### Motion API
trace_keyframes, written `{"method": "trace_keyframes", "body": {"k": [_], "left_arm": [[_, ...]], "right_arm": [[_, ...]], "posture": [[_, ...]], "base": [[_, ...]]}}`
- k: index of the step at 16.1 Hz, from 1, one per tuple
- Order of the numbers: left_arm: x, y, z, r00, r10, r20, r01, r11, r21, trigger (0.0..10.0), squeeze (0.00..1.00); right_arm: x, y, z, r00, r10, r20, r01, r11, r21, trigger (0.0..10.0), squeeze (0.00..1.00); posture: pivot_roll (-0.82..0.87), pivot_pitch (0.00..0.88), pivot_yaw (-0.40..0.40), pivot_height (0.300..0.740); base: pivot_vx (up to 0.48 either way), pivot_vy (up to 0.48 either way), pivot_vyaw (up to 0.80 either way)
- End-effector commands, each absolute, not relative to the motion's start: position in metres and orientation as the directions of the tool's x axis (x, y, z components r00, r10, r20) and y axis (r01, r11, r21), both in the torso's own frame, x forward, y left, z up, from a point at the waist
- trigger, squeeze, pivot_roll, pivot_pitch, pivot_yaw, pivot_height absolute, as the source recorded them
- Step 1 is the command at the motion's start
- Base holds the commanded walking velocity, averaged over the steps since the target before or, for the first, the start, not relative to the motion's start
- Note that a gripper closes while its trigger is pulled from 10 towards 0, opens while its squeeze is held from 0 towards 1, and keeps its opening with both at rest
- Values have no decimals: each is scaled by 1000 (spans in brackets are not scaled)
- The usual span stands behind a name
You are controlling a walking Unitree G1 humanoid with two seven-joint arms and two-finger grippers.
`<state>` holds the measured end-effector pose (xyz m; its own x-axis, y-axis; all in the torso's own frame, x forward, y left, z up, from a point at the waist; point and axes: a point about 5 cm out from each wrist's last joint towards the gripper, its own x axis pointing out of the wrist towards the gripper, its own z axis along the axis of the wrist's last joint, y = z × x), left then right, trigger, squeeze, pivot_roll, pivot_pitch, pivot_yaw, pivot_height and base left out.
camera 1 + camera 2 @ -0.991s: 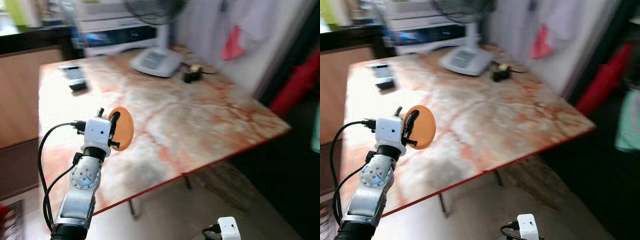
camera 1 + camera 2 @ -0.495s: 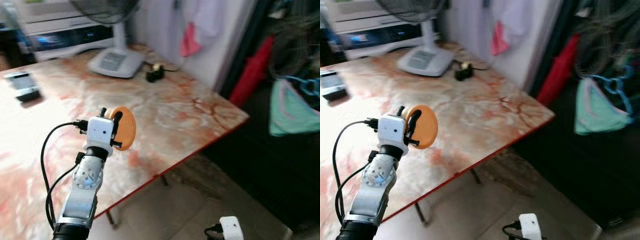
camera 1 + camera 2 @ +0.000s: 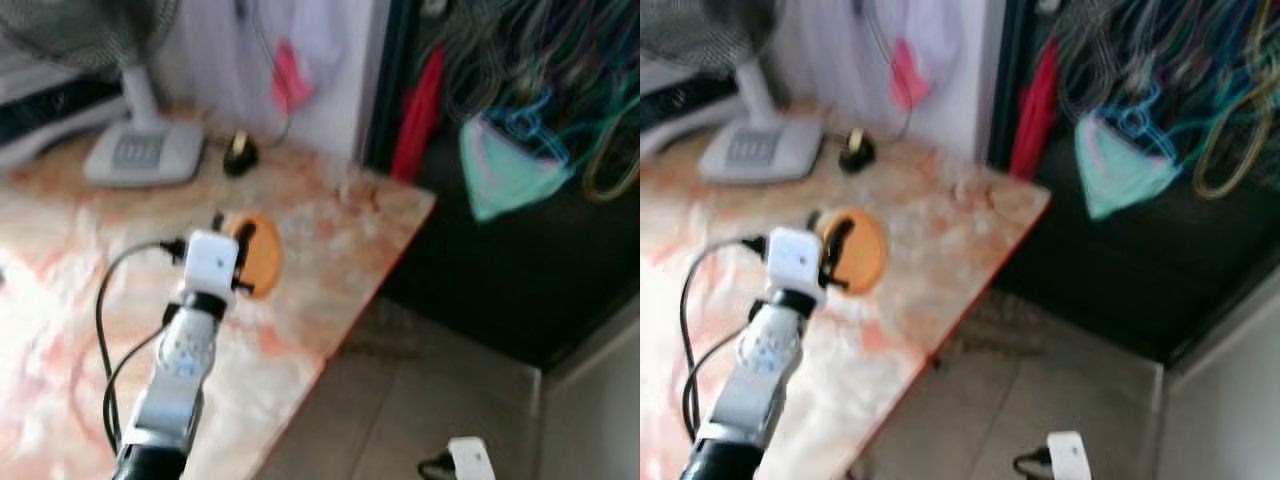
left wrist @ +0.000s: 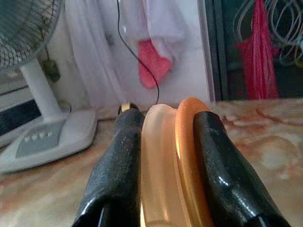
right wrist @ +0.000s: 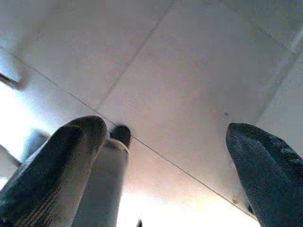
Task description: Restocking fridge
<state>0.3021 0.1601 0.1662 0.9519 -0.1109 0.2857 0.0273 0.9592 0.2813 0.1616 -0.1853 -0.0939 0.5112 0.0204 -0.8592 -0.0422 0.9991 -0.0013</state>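
My left gripper (image 3: pixel 243 262) is raised over the marble table (image 3: pixel 340 225), shut on a flat orange disc-shaped item (image 3: pixel 262 262). In the left wrist view the orange item (image 4: pixel 177 175) stands on edge, pinched between the two black fingers (image 4: pixel 116 165). My right arm hangs low at the bottom right, its white wrist (image 3: pixel 470 462) above the tiled floor. In the right wrist view the right gripper (image 5: pixel 165 156) is open over pale floor tiles with nothing between its fingers.
A white fan base (image 3: pixel 140 155) and a small dark object (image 3: pixel 238 153) stand at the table's far side. Beyond the table's right edge is a dark opening with clothes hangers, a teal garment (image 3: pixel 505 170) and a red cloth (image 3: pixel 415 115). Grey floor (image 3: pixel 420 400) lies below.
The camera has swung to the right, so the table has slid left and the dark hanger area has come into view. The left gripper still holds the orange item.
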Motion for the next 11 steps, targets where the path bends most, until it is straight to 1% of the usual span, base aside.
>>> {"method": "trace_keyframes", "body": {"k": [1, 9, 11], "left_arm": [[301, 170, 170, 950, -83, 301, -10, 955, 297, 10000, 0], [301, 170, 170, 950, -83, 301, -10, 955, 297, 10000, 0], [300, 164, 166, 951, -107, 290, 23, 960, 278, 10000, 0]], "right_arm": [[164, -180, -93, 519, 33, -854, -44, 999, 12, 10000, 0], [164, -180, -93, 519, 33, -854, -44, 999, 12, 10000, 0], [166, -181, -93, 525, 29, -851, -58, 998, -2, 10000, 0]], "posture": [[78, 0, -27, 740], [78, 0, -27, 740], [83, 0, -35, 740]], "base": [[0, 390, -800], [0, 390, -800], [0, -345, 0]]}}
